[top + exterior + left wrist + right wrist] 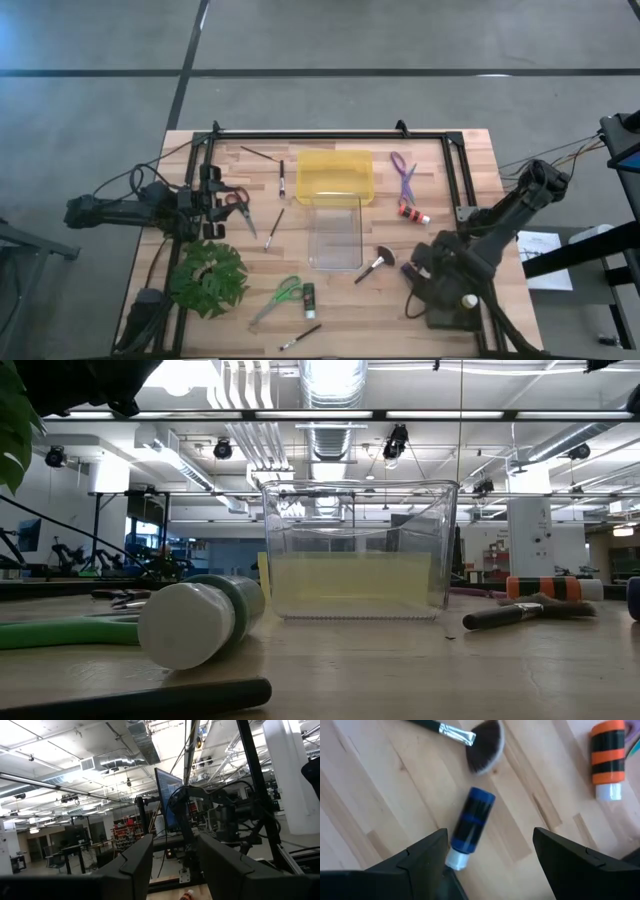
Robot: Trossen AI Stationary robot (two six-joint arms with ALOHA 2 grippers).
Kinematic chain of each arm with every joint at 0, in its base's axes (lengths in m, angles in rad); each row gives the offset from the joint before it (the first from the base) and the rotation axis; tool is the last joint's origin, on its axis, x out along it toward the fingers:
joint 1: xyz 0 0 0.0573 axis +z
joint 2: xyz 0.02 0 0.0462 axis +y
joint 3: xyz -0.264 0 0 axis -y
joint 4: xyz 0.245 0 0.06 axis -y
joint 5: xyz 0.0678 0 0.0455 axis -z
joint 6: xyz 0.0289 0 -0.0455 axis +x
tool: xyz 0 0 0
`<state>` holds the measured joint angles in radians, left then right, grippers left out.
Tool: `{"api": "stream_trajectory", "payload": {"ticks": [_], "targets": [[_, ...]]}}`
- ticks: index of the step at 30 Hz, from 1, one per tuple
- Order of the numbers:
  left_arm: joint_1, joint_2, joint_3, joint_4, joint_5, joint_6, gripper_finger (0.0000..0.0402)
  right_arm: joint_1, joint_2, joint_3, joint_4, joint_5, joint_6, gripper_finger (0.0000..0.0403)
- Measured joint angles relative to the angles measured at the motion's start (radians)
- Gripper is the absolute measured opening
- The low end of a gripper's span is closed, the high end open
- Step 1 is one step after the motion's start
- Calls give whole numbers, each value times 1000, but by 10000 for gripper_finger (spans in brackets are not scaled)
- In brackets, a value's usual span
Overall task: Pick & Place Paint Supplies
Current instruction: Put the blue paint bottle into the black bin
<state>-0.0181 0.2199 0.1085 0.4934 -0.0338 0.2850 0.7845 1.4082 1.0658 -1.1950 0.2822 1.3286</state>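
- While the right gripper (487,862) hovers low over the wood near the lower right of the high view, its jaws stand well apart with a blue paint bottle (471,826) lying on its side between and just ahead of them, not yet touched.
- Judging from this, the step in hand is the grasp of that bottle; the clear bin (335,236) at the centre of the table (470,190) looks empty in the low view.
- To do it well, the fingers should straddle the bottle across its narrow width, not along its length, and drop until the tips nearly meet the wood before closing; a round bottle may roll if only one finger touches first.
- The broad-headed brush (482,746) lies just beyond the bottle, near but apart, so the descent should stay clear of its bristles.
- An orange bottle (607,760) lies farther off at the upper right of the right wrist view.
- The left gripper (175,862) waits at the table's left edge beside the red-handled scissors (236,205), jaws apart and holding nothing.
- A yellow bin (334,176) touches the clear one on its upper side.
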Motion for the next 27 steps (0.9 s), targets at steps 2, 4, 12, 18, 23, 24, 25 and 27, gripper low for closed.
{"api": "stream_trajectory", "payload": {"ticks": [2,4,12,18,23,24,25,27], "targets": [[0,0,0,0,0,4,165,-23,0,-8,10,-27,-17,292],[0,0,0,0,0,5,165,-47,0,-26,52,-50,-40,292],[0,0,0,0,0,6,165,-133,1,-128,175,-122,-95,292],[0,0,0,3,0,7,165,-153,1,-190,263,-192,-66,293],[0,0,0,3,0,7,165,-158,1,-224,318,-216,-45,293],[0,0,0,3,0,7,165,-159,1,-229,324,-216,-42,293],[0,0,0,3,0,7,165,-160,1,-235,335,-223,-42,293],[1,0,0,3,0,6,165,-166,1,-248,360,-235,-41,293]]}}
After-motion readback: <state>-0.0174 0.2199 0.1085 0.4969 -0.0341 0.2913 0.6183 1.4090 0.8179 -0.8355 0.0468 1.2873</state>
